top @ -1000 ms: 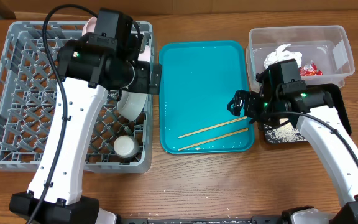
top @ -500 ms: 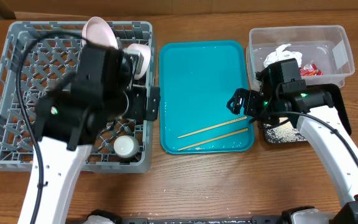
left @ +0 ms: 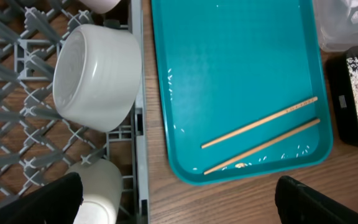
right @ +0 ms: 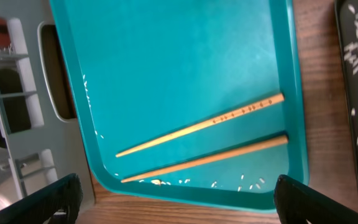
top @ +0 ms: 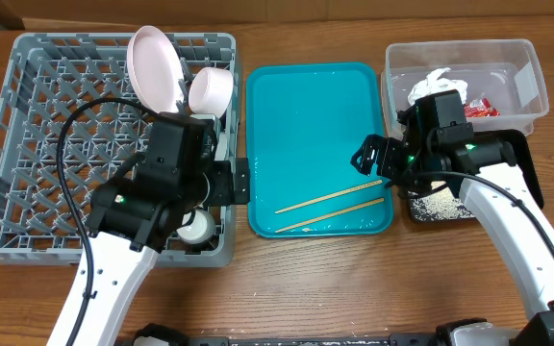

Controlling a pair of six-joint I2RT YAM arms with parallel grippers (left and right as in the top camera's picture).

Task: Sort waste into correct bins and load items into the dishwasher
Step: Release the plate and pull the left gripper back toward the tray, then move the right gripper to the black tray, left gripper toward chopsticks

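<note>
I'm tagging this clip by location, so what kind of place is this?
Likely a robot test bench staged for dish clearing, not a real kitchen: a grey dish rack and a teal tray holding chopsticks sit on a plain wooden table, with robot arms above.

light: bright, even, from overhead
shadows: faint, soft
glare: small white glints on teal tray
focus: mid-frame sharp; right end effector fingers dark, soft-edged at btm corners
</note>
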